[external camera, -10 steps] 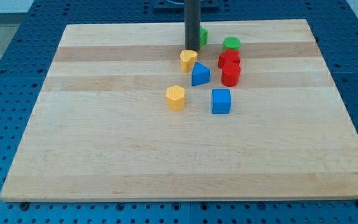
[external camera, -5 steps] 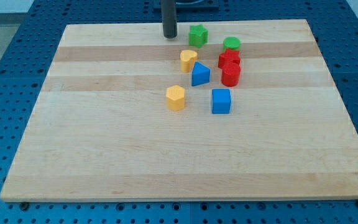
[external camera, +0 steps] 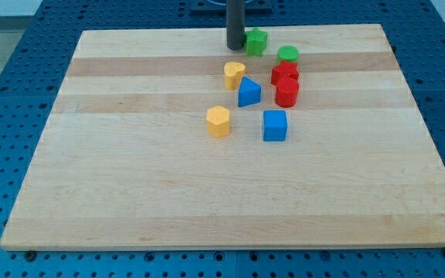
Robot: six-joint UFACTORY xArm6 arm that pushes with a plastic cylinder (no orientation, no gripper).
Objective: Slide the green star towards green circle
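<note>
The green star (external camera: 256,42) lies near the view's top edge of the wooden board (external camera: 130,170). The green circle (external camera: 288,54) lies a short way to its right and slightly lower, with a small gap between them. My tip (external camera: 236,47) stands right against the star's left side; the rod rises straight up out of the view.
Two red blocks (external camera: 285,74) (external camera: 287,92) are stacked in line just below the green circle. A yellow block (external camera: 234,75), a blue triangle-like block (external camera: 249,93), a yellow hexagon (external camera: 218,121) and a blue cube (external camera: 275,125) lie below the star.
My tip swung from the star's lower left to further left, then came right against the star. The green star has slid a little to the right, towards the green circle.
</note>
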